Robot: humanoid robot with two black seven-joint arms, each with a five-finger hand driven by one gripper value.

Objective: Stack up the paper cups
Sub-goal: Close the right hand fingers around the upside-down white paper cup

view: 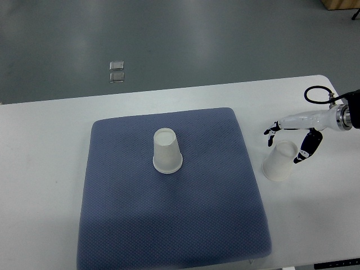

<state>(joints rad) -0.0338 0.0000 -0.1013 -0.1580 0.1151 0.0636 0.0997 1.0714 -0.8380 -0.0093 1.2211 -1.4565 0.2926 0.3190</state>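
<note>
One paper cup (pixel 279 161) sits just below the right hand's (pixel 292 135) spread fingers (pixel 271 130).

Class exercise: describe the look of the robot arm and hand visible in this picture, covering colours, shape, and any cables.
Only the right hand shows. It is white with slim, jointed fingers ending in black tips. A silver metal wrist ring joins it to a dark forearm, and a black cable loops above the wrist.

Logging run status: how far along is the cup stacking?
Nothing is stacked yet. One paper cup stands upside down on the blue mat. The right hand, fingers spread, is at the second cup, on the white table beside the mat, not visibly gripping it. Left: grasp, carry over, stack.
</note>
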